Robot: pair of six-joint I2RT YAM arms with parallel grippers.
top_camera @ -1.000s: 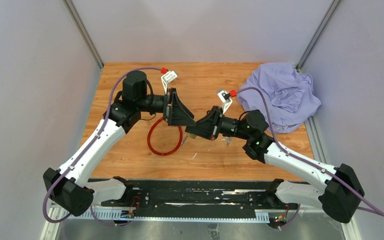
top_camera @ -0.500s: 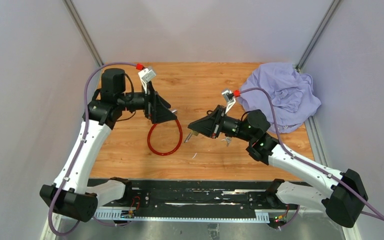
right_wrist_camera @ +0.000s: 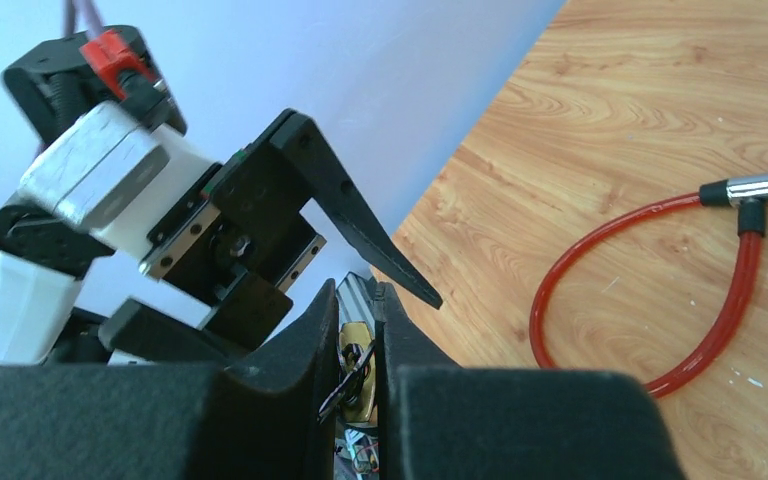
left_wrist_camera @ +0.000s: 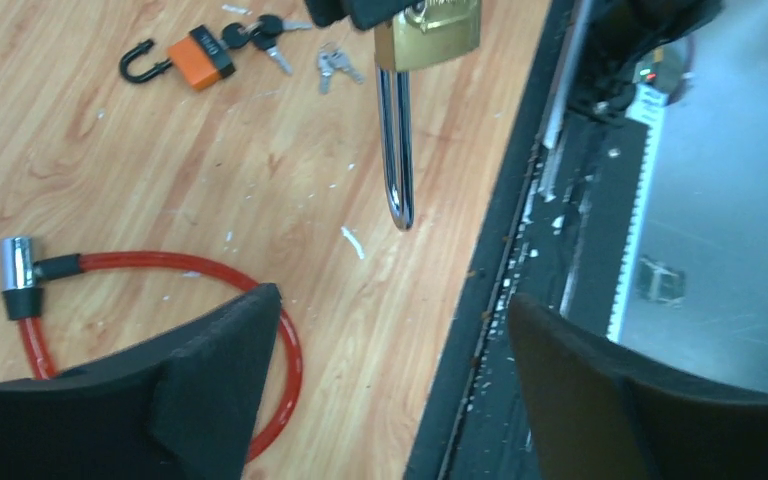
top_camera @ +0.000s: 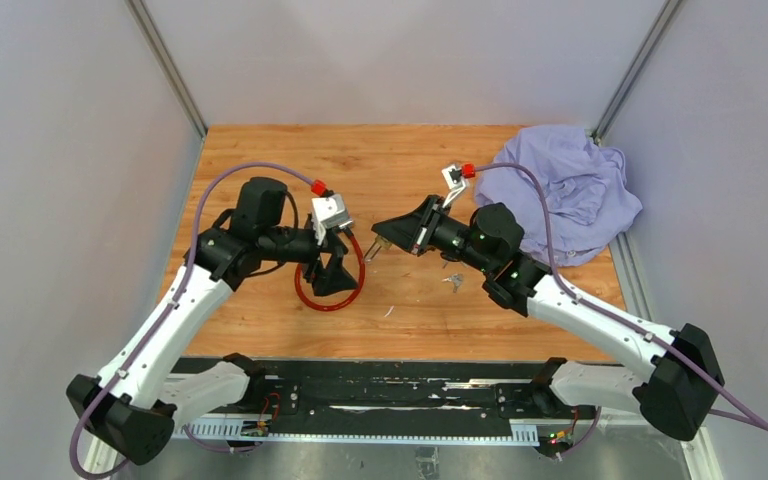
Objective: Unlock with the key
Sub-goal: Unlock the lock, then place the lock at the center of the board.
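Your left claw [left_wrist_camera: 390,298] has dropped toward the worktop [left_wrist_camera: 160,150], wide open and empty, while your right claw [top_camera: 388,238] grips the padlock [left_wrist_camera: 428,30]; keys [left_wrist_camera: 332,65] lie untouched.

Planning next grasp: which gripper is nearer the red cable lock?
Left. The left gripper hangs open over the red cable lock; the right gripper, shut on the brass padlock, is off to its right.

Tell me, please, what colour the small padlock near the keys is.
The small padlock is orange, clearest in left wrist view.
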